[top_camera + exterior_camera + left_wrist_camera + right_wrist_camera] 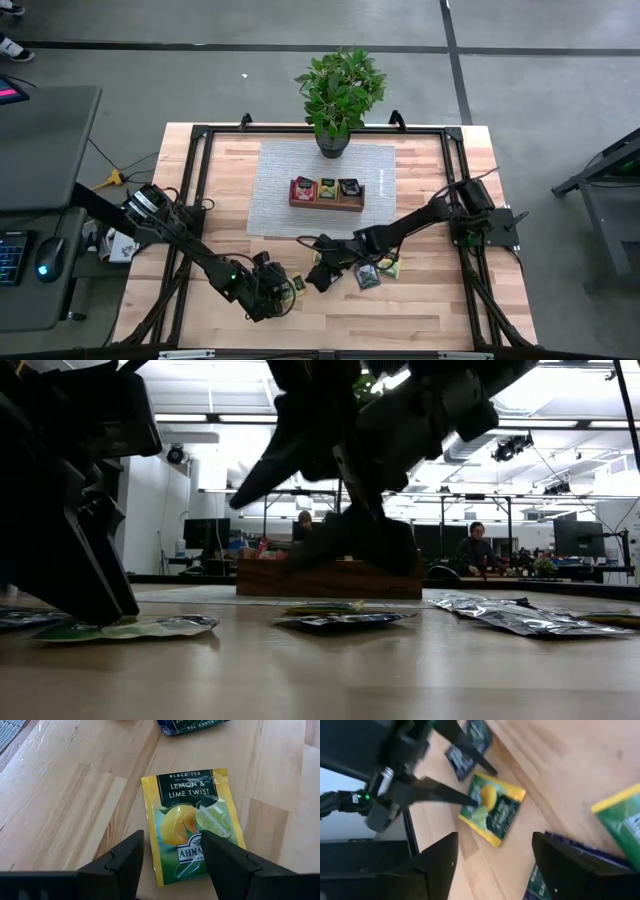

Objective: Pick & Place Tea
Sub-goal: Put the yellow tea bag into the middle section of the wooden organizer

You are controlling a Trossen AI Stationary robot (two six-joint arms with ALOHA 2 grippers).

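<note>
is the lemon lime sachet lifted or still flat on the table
Flat on the table. The lemon lime sachet lies label-up on the wood, with the open left gripper straddling its lower edge, not clamped on it.

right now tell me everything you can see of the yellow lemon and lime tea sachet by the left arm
The yellow sachet is a flat square packet of glossy, slightly wrinkled foil, with a dark green top band reading "black tea, lemon & lime twist", a lemon and lime picture and a partly hidden brand logo. It lies flat on the bare wooden table, near the front, apart from a dark blue sachet beyond it. The left pincer stands open right over its near edge, one finger tip over the print; whether it touches cannot be told.
</note>
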